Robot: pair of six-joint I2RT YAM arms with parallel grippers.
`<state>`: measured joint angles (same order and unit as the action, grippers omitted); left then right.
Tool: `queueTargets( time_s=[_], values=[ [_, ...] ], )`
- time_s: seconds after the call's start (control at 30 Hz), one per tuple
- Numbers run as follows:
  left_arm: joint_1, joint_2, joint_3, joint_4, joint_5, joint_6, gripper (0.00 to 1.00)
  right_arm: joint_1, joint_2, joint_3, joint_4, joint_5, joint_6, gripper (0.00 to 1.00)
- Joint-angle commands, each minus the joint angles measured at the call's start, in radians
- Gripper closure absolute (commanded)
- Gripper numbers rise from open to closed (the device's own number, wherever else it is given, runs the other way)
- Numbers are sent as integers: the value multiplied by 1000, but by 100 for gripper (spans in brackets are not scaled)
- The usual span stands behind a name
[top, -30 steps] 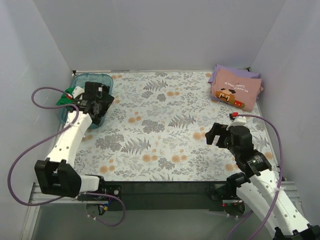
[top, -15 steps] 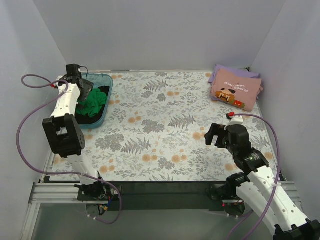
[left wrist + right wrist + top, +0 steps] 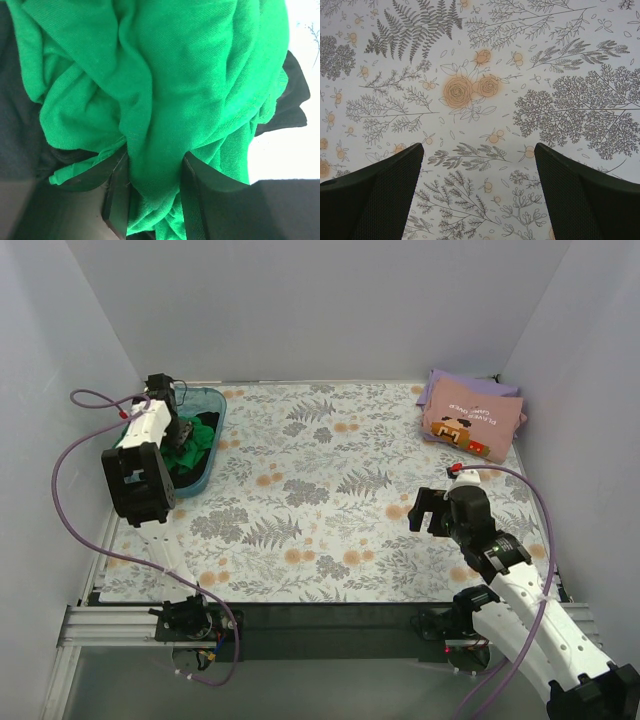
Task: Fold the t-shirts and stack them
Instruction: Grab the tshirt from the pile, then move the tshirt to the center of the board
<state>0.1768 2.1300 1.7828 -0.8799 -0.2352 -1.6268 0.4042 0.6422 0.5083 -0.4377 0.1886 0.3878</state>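
The left gripper (image 3: 155,167) has its fingers (image 3: 117,195) pinched on a fold of the green t-shirt (image 3: 190,75). The shirt lies crumpled over the black t-shirt (image 3: 292,100) in the teal bin (image 3: 219,425), upper left of the overhead view. The right gripper (image 3: 477,165) gapes wide with nothing between its jaws, above the floral table cover (image 3: 470,90) at lower right. The pink t-shirt (image 3: 468,420) lies folded on the lavender t-shirt (image 3: 440,388), upper right.

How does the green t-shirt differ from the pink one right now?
The green t-shirt is crumpled in the teal bin; the pink t-shirt lies folded on the lavender t-shirt. The green one is pinched between the fingers of the left gripper; the pink one is untouched. Both are cloth tees.
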Motion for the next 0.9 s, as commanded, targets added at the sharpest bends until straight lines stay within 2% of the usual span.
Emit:
queueTargets(
  time_s=[0.0, 0.07, 0.1, 0.2, 0.33, 0.57, 0.67, 0.8, 0.87],
  values=[
    [3, -99, 38, -37, -16, 5, 65, 1, 17, 7, 39, 17, -12, 2],
    [3, -111, 67, -54, -19, 7, 78, 2, 27, 7, 39, 17, -13, 2],
    [4, -114, 93, -76, -22, 5, 90, 2, 30, 9, 39, 14, -12, 2],
    [4, -131, 159, -139, -27, 2, 100, 1, 33, 9, 39, 2, -15, 2],
    [4, -180, 210, -174, -26, 1, 100, 2, 28, 7, 39, 0, -15, 2],
    [-5, -350, 248, -123, 36, 30, 100, 2, 27, 10, 39, 2, -17, 2],
    [-80, -436, 271, -45, 60, 73, 100, 2, 25, 16, 39, -1, -18, 2],
    [-346, -481, 402, 1, -3, 136, 100, 2, 16, 19, 42, -14, -23, 2],
    [-420, -490, 452, 15, -7, 148, 100, 1, 8, 15, 44, -8, -26, 2]
  ],
)
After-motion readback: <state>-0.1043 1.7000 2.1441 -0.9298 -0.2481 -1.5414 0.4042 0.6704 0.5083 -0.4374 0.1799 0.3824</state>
